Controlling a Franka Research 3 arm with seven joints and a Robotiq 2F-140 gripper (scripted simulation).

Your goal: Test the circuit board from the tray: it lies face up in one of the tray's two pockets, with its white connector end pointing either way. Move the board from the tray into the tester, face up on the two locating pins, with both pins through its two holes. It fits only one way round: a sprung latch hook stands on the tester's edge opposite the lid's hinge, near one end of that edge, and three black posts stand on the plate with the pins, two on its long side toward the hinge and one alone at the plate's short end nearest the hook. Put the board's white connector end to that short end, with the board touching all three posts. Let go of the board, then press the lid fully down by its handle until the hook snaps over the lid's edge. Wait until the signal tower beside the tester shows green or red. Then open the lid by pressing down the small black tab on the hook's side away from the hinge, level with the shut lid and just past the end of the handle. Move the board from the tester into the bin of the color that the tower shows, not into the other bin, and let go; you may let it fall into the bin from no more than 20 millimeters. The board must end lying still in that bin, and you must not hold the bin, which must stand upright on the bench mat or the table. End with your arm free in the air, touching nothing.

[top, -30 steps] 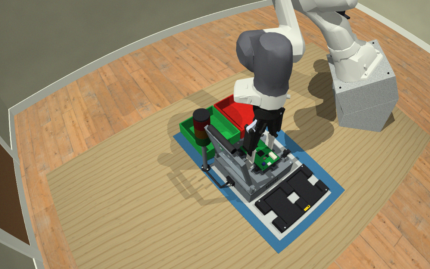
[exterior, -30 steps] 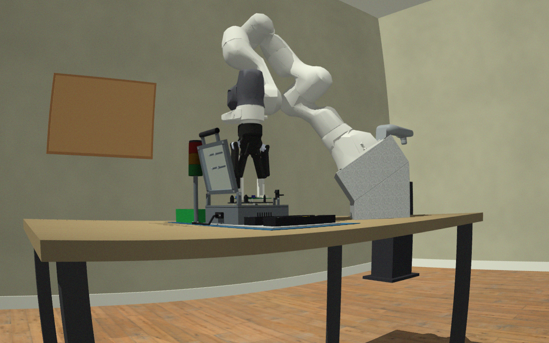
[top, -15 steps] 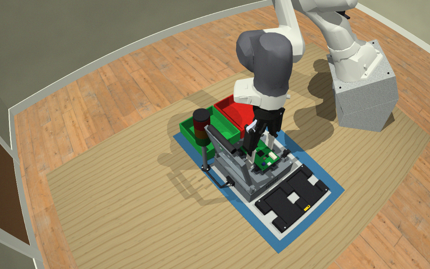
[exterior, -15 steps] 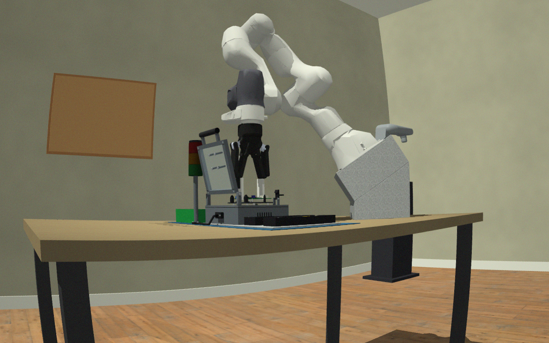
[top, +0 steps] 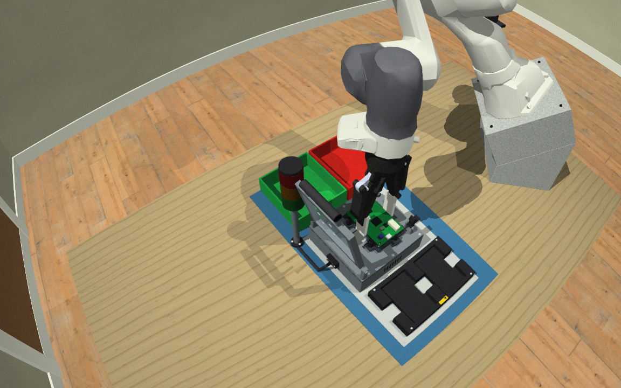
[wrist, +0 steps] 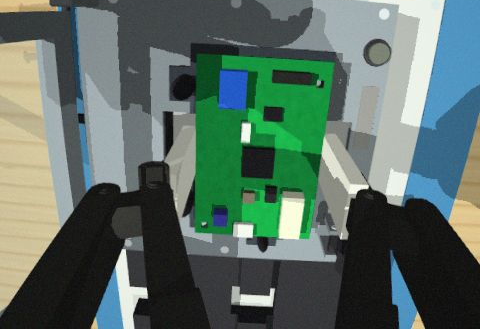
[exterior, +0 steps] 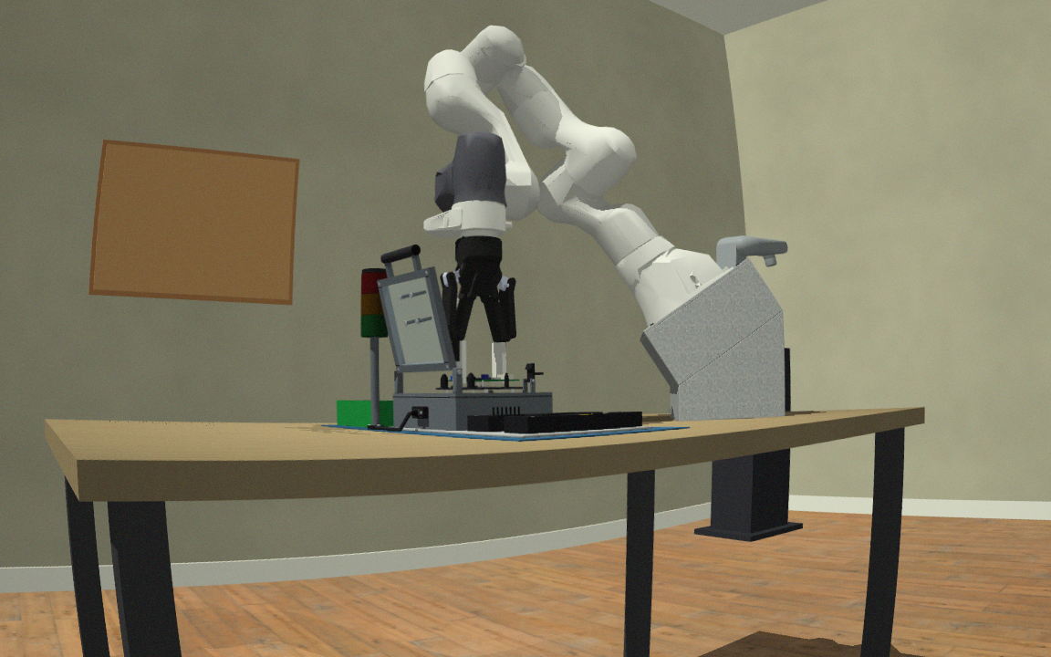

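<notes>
A pale wood-grain table (top: pixel 158 289) carries a smooth matt blue mat (top: pixel 476 275). The tester (top: pixel 351 270) looks like dull grey metal. The bins, green (top: pixel 274 185) and red (top: pixel 337 154), look like smooth plastic. The arm's pedestal (top: pixel 530 139) is speckled, stone-like grey.

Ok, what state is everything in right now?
Grey hinged tester lid: open, standing up.
Green circuit board: face up over the tester plate, between the fingers.
Gripper: shut on the board.
Black two-pocket tray: both pockets empty.
Three-colour signal tower: no lamp plainly lit.
Green bin: upright, nothing seen inside.
</notes>
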